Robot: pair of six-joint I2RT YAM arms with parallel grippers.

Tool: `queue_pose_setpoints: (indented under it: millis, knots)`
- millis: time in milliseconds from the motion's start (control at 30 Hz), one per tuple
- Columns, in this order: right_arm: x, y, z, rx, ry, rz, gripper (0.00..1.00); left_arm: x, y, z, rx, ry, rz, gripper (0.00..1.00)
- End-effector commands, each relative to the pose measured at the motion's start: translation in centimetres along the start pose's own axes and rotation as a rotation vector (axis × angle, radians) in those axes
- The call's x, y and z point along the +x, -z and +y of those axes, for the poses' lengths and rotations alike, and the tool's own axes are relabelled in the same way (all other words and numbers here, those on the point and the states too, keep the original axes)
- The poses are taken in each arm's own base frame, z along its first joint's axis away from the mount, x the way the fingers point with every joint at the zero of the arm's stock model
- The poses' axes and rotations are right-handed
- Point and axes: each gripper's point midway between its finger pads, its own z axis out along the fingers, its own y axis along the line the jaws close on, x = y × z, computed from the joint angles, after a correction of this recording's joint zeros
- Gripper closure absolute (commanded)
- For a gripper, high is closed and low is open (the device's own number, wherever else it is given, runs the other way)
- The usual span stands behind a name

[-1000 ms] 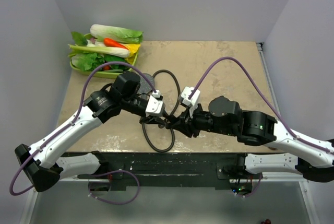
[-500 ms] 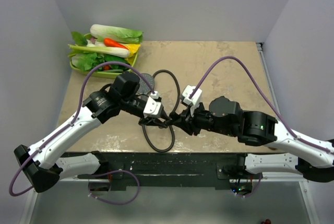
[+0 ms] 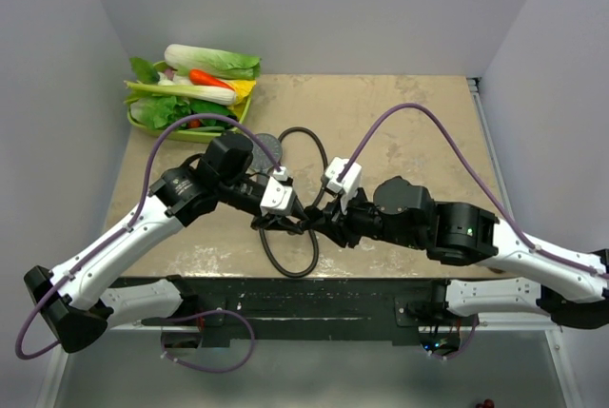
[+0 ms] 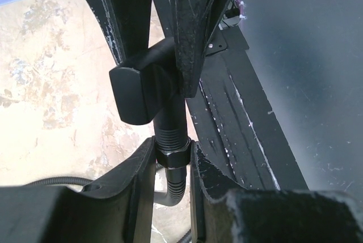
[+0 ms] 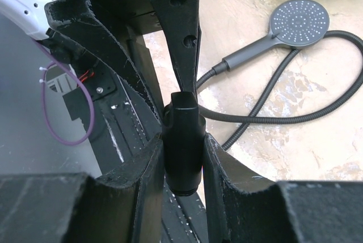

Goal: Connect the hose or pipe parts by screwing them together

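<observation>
The two arms are met nose to nose near the front edge of the table (image 3: 400,123). The hose end nut (image 4: 172,156) is pinched in the left gripper (image 4: 172,162), and the black fitting (image 5: 184,132) is clamped in the right gripper (image 5: 184,162). Nut and fitting are lined up end to end (bare threads are seen just above the nut), though how far they are engaged cannot be told. The hose (image 5: 283,119) is looped on the table and led to the handle of the shower head (image 5: 299,23), which is laid face up.

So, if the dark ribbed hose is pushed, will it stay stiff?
Probably not: the dark ribbed hose lies in loose loops, so it likely bends. Its ribs probably give grip. The grey round shower head joined to it may drag behind.
</observation>
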Motion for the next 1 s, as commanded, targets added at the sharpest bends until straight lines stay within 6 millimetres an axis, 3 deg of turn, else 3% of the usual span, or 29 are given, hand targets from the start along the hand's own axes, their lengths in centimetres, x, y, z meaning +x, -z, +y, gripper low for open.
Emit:
queue_pose_setpoints:
  millis: [0,633,967]
  knots:
    - [-3.1,-0.1,0.6,-0.003,-0.007,-0.110,1.00,-1.3,0.2,0.1,-0.009,-0.025,-0.053,1.00]
    - [-0.7,-2.2,1.4,0.009,-0.120,-0.105,1.00,-3.0,0.5,1.3,-0.071,0.013,-0.083,1.00]
    - [0.4,-1.8,2.5,-0.063,-0.293,-0.162,1.00,-4.0,0.7,0.2,-0.014,-0.018,-0.114,1.00]
